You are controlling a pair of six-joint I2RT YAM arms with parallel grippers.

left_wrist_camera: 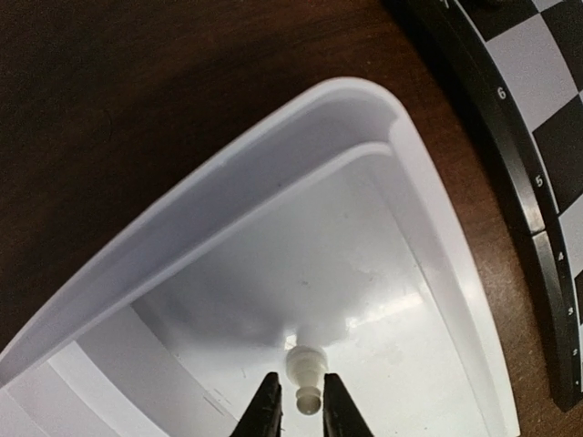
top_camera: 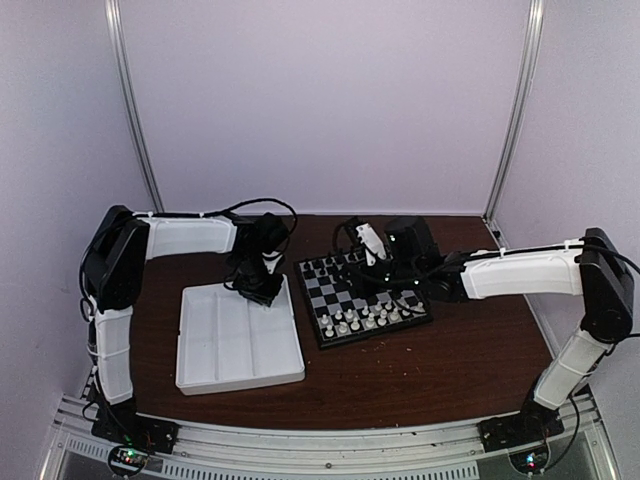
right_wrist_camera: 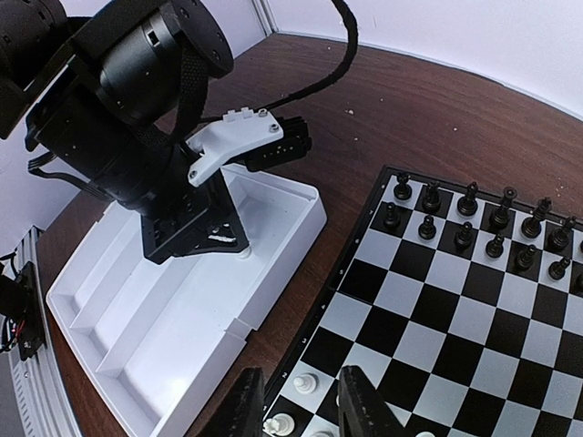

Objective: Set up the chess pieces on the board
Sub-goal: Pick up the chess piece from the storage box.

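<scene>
We see the left gripper (left_wrist_camera: 302, 382) lowered into the white tray (left_wrist_camera: 273, 155), at the corner compartment nearest the board (right_wrist_camera: 437, 300). Its two fingers (left_wrist_camera: 267, 410) stand close on either side of a small white chess piece (left_wrist_camera: 306, 362) that stands upright on the tray floor. We cannot tell whether they actually press it. The right gripper (right_wrist_camera: 301, 375) hangs over the board's near rows with its jaws apart and nothing held between them. White chess pieces (top_camera: 368, 318) already stand along the board's near edge, and the black chessmen (right_wrist_camera: 469, 223) fill the two far rows. Tray and board sit just beside each other on the dark wooden table (top_camera: 400, 380).
</scene>
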